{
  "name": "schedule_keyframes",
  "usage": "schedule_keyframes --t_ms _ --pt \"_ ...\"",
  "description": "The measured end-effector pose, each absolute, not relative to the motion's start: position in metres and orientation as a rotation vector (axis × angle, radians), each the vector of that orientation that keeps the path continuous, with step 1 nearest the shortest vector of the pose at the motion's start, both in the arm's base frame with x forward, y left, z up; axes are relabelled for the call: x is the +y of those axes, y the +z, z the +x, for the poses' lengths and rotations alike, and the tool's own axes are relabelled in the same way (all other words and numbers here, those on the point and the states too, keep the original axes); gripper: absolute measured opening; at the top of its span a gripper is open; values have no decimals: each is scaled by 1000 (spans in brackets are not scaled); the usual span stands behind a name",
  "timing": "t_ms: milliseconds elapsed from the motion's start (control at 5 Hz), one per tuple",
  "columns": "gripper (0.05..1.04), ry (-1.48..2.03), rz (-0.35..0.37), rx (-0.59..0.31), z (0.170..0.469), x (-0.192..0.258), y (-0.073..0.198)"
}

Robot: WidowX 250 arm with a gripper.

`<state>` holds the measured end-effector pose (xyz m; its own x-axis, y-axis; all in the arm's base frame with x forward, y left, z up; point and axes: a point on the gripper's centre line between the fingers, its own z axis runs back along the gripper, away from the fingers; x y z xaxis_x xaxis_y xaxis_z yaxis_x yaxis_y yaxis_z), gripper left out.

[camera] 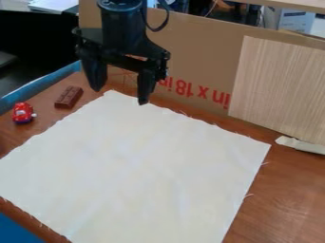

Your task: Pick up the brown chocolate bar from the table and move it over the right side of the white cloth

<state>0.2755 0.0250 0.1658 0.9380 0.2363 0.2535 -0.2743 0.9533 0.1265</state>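
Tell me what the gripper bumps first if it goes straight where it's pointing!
Probably the white cloth, near its far corner: the gripper points down there. Its height is unclear, so it might meet the table instead.

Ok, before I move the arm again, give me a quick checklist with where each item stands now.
1. Gripper open: ok, its fingers stand well apart.
2. Gripper empty: ok, nothing is between the fingertips.
3. White cloth spread out: ok, it looks flat with no visible fold, though its edges are frayed.
4. Brown bar and red toy car off the cloth: ok, both rest on the wooden table beside it.
5. Fingertips clear of the cloth: cannot tell, they hang near its far corner and their height is hard to judge.
6. Room to the cardboard behind the gripper: cannot tell, the gap is unclear from this angle.
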Motion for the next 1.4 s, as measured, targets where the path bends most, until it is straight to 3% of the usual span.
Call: schedule_keyframes --t_ms 200,400,800,1200,1400 --pt "999 255 157 -201 275 24 158" --pt "999 307 77 -64 305 64 143" --pt "999 272 -90 16 347 132 112" --pt "999 172 -179 -117 364 178 99" --pt "999 205 -149 -206 373 201 99"
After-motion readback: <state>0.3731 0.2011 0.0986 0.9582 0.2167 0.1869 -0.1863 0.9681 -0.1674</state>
